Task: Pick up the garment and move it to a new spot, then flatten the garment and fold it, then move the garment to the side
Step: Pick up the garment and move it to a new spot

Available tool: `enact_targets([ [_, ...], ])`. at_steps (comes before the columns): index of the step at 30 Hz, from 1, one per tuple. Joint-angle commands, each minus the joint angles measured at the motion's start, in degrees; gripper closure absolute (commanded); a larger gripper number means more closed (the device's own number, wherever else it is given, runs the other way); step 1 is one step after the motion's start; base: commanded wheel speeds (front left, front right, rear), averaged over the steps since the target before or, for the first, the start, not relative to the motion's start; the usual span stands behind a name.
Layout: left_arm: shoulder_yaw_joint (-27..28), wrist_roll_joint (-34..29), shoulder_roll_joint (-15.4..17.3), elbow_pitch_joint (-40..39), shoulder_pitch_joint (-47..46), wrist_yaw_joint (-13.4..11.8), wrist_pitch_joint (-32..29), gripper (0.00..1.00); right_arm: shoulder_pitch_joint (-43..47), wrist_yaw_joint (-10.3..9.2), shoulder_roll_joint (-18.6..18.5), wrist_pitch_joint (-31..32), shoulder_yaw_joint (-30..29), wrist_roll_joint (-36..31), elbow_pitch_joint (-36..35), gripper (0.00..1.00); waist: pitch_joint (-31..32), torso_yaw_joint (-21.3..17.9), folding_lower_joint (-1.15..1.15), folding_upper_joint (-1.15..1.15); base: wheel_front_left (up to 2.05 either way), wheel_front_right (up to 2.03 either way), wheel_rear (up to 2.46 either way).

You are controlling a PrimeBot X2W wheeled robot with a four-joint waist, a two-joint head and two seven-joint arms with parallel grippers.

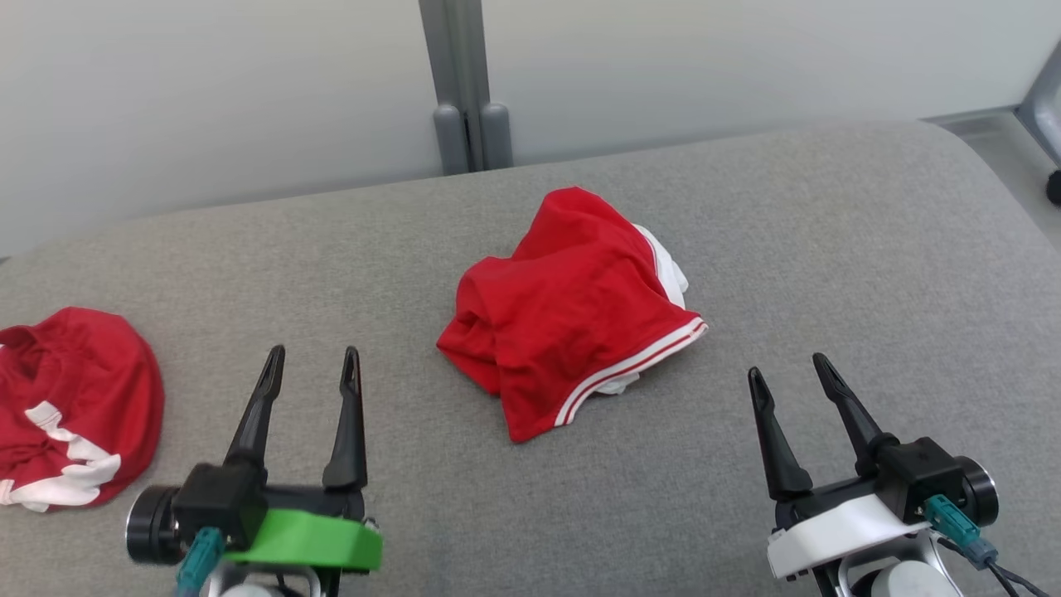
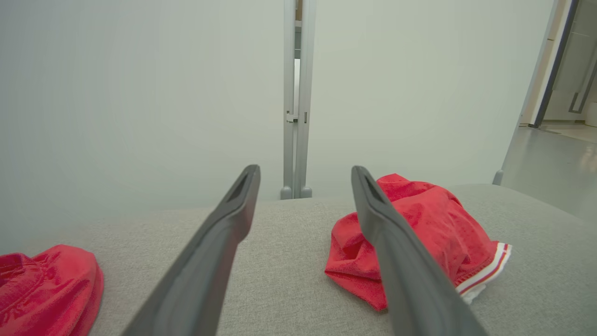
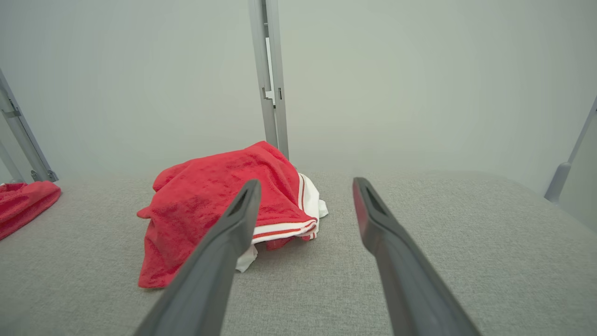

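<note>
With my left gripper [image 1: 315, 352] and right gripper [image 1: 787, 365] both gaping empty, I'd pinch the garment [image 1: 564, 307] at twelve o'clock by its striped hem [image 1: 634, 369].

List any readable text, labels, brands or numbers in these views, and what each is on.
None: there is no text, label, brand or number to read.
On the red garment: white stripes at the hem, no print or tag showing.
On the second red garment: white trim, no lettering.
On the left hand, right hand and grey surface: no markings to read.
</note>
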State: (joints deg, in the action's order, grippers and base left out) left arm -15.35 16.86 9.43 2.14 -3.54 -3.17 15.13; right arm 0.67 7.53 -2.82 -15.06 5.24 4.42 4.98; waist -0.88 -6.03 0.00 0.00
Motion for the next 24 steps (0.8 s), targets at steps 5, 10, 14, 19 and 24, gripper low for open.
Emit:
enact_targets([
  [5, 7.2, -4.3, -4.4, -4.5, 8.9, 2.8, 0.0, 0.00, 2.9, -0.08, -0.1, -0.2, -0.6, 0.6, -1.4, 0.00, 5.0, 4.1, 0.00, 0.00, 0.00, 0.00, 0.00],
  [10, 11.5, -4.7, -6.2, -5.6, 14.6, 5.8, 0.0, 0.00, 4.6, -0.08, -0.1, -0.2, -0.4, 1.1, -1.7, 0.00, 6.0, 3.7, 0.00, 0.00, 0.00, 0.00, 0.00],
  [14, 11.9, -5.8, -6.5, -5.3, 17.0, 7.0, 0.0, 0.00, 5.3, -0.08, -0.1, -0.2, -0.5, 1.6, -1.4, 0.00, 6.3, 3.4, 0.00, 0.00, 0.00, 0.00, 0.00],
  [19, 11.0, -5.6, -6.5, -5.3, 17.4, 6.2, 0.0, 0.00, 5.7, -0.08, -0.1, -0.2, -0.2, 2.0, -1.3, 0.00, 6.5, 3.4, 0.00, 0.00, 0.00, 0.00, 0.00],
  [24, 10.5, -6.6, -6.5, -5.0, 16.7, 6.0, 0.0, 0.00, 5.6, -0.08, -0.1, -0.2, -0.3, 2.2, -1.0, 0.00, 6.5, 3.5, 0.00, 0.00, 0.00, 0.00, 0.00],
])
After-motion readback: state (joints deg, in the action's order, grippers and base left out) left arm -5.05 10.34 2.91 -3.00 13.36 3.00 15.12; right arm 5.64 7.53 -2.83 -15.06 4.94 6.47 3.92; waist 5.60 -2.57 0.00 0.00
